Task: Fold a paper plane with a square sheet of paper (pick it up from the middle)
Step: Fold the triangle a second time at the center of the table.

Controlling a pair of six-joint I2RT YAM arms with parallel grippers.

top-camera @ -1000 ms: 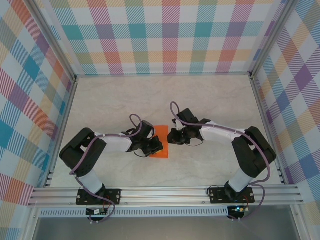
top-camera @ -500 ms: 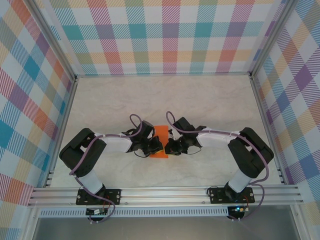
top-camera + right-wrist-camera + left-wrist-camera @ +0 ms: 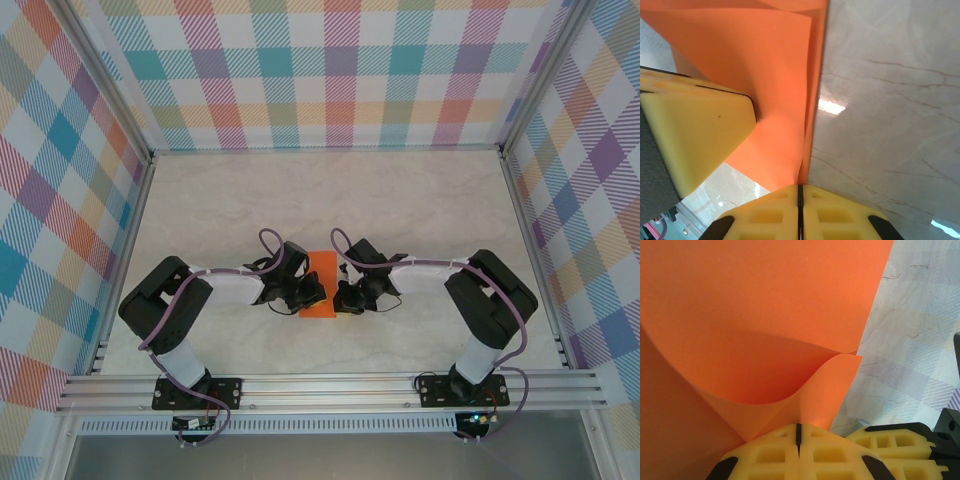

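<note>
We see that the right claw [image 3: 800,191] now joins the left claw [image 3: 798,429], and both pinch the square sheet of paper [image 3: 765,315], ready for folding.

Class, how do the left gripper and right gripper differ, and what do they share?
The left gripper pinches the orange sheet from its left side, the right gripper from its right. Paper curls in a rounded fold above the left gripper; at the right gripper it runs straighter. Both are shut on the sheet.
</note>
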